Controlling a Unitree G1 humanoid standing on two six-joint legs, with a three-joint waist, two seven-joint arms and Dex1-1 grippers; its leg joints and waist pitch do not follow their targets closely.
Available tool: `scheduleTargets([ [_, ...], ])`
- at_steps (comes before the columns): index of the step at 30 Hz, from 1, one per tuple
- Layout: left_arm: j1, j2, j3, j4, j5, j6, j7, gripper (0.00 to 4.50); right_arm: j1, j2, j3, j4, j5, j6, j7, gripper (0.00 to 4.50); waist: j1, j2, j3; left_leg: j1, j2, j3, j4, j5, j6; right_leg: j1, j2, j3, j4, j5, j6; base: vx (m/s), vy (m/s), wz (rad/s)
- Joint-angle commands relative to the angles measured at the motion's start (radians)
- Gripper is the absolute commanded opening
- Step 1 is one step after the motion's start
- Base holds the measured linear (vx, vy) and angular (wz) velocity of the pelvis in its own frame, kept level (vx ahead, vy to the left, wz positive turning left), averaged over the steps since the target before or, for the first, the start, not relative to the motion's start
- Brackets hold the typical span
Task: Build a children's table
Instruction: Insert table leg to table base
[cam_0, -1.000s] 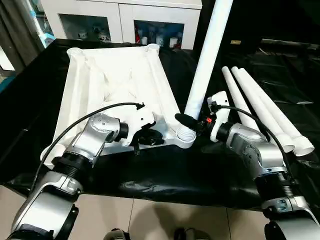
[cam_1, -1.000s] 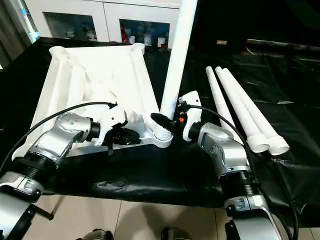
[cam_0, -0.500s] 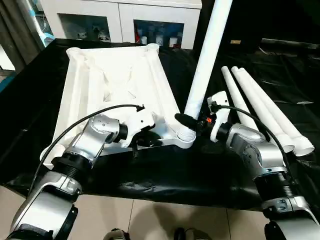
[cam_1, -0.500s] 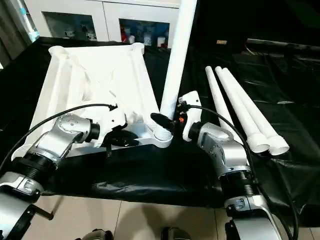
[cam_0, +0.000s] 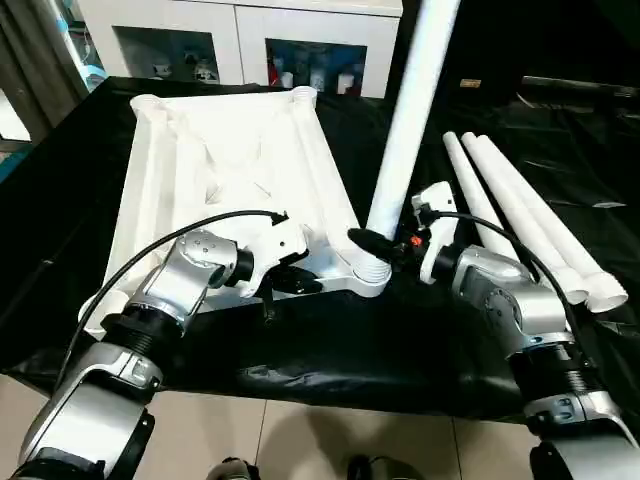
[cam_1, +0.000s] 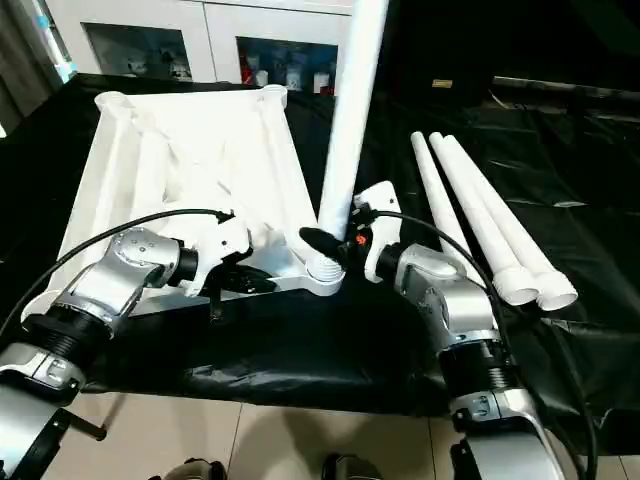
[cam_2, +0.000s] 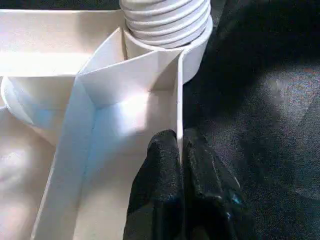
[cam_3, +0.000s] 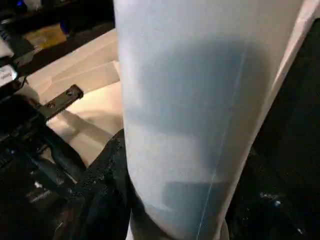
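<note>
White plastic dominates the scene: the children's tabletop (cam_0: 230, 170) lies upside down on a black-covered work surface (cam_0: 400, 340), its ribbed, X-braced underside facing up and rounded sockets at its corners. The near-right corner socket (cam_0: 372, 283) holds the one fitted leg (cam_0: 405, 130), which rises nearly upright, leaning slightly, and runs past the top edge of the head views; the ridged base of that leg sits inside the socket's ring, as the left wrist view shows (cam_2: 167, 20). The two far corner sockets (cam_0: 305, 96) stand with nothing in them. Three loose legs (cam_0: 520, 220) lie side by side on the black cover to the right of the tabletop, well apart from it, their wide ends toward the robot. The left gripper (cam_0: 295, 283) is clenched on the tabletop's thin near rim, just beside the filled socket; in its wrist view the two black fingers (cam_2: 160, 170) pinch that wall from either side. The right gripper (cam_0: 385, 248) clasps the upright leg low down, just above the socket, one black finger (cam_1: 320, 243) wrapping the leg's left side. White cabinets with glass doors (cam_0: 240, 45) stand behind the work surface, with small items on their shelves.
</note>
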Motion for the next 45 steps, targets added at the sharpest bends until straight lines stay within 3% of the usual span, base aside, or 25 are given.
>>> scheduleTargets([
  [1, 0.000, 0.002, -0.001, 0.011, 0.008, 0.007, -0.001, 0.00, 0.003, -0.019, 0.031, -0.006, -0.033, 0.026, 0.012, 1.91, 0.002, 0.003, -0.065, 0.018, 0.018, -0.005, -0.077, -0.287, 0.037, 0.053, -0.070, 0.044, -0.097, -0.463, -0.140, 0.000, 0.000, 0.00],
  [9, 0.001, -0.003, -0.001, 0.008, 0.007, 0.003, 0.000, 0.00, -0.022, -0.020, 0.049, 0.016, -0.048, 0.039, 0.027, 1.91, 0.002, 0.001, -0.064, 0.017, 0.018, -0.003, -0.079, -0.274, 0.040, 0.056, -0.071, 0.045, -0.095, -0.437, -0.153, 0.000, 0.000, 0.00],
  [13, 0.002, -0.003, 0.002, 0.006, 0.005, 0.003, 0.001, 0.00, -0.029, -0.001, 0.019, 0.032, -0.029, 0.036, 0.005, 1.91, 0.001, 0.000, -0.062, 0.019, 0.018, -0.004, -0.079, -0.290, 0.038, 0.052, -0.073, 0.044, -0.102, -0.493, -0.135, 0.000, 0.000, 0.00],
  [19, 0.002, -0.005, 0.013, -0.002, -0.003, 0.010, 0.004, 0.00, -0.007, 0.015, -0.044, 0.050, 0.009, 0.045, -0.020, 1.91, 0.001, 0.002, -0.063, 0.018, 0.019, -0.006, -0.080, -0.292, 0.037, 0.052, -0.073, 0.044, -0.102, -0.490, -0.133, 0.000, 0.000, 0.00],
  [21, 0.001, -0.006, 0.017, -0.001, -0.006, 0.012, 0.006, 0.00, 0.007, 0.021, -0.064, 0.061, 0.015, 0.036, -0.037, 1.91, 0.001, 0.002, -0.064, 0.019, 0.019, -0.005, -0.081, -0.292, 0.037, 0.052, -0.073, 0.044, -0.102, -0.484, -0.136, 0.000, 0.000, 0.00],
  [24, -0.005, -0.006, 0.019, 0.009, -0.006, 0.009, 0.007, 0.00, 0.040, 0.041, -0.108, 0.088, 0.036, 0.017, -0.064, 1.91, 0.003, 0.012, -0.065, 0.020, 0.020, -0.005, -0.082, -0.297, 0.033, 0.052, -0.073, 0.045, -0.102, -0.459, -0.148, 0.000, 0.000, 0.00],
  [27, -0.013, -0.008, 0.021, 0.021, -0.006, 0.005, 0.010, 0.00, 0.069, 0.051, -0.124, 0.099, 0.041, -0.004, -0.082, 1.91, 0.003, 0.010, -0.064, 0.020, 0.019, -0.005, -0.083, -0.309, 0.031, 0.052, -0.072, 0.044, -0.103, -0.455, -0.154, 0.000, 0.000, 0.00],
  [32, -0.028, -0.016, 0.026, 0.034, -0.005, 0.004, 0.018, 0.00, 0.128, 0.077, -0.147, 0.101, 0.047, -0.037, -0.101, 1.91, 0.004, 0.015, -0.063, 0.021, 0.018, -0.007, -0.085, -0.335, 0.026, 0.051, -0.074, 0.043, -0.109, -0.495, -0.143, 0.000, 0.000, 0.00],
  [37, -0.034, -0.021, 0.033, 0.046, -0.004, -0.004, 0.033, 0.00, 0.178, 0.095, -0.157, 0.085, 0.059, -0.073, -0.107, 1.91, 0.006, 0.015, -0.065, 0.021, 0.020, -0.007, -0.088, -0.322, 0.031, 0.052, -0.073, 0.043, -0.107, -0.475, -0.147, 0.000, 0.000, 0.00],
  [45, -0.039, -0.028, 0.043, 0.062, -0.004, -0.011, 0.047, 0.00, 0.257, 0.134, -0.188, 0.037, 0.091, -0.123, -0.124, 1.91, 0.008, 0.015, -0.063, 0.025, 0.020, -0.009, -0.093, -0.352, 0.035, 0.050, -0.077, 0.040, -0.119, -0.543, -0.128, 0.000, 0.000, 0.00],
])
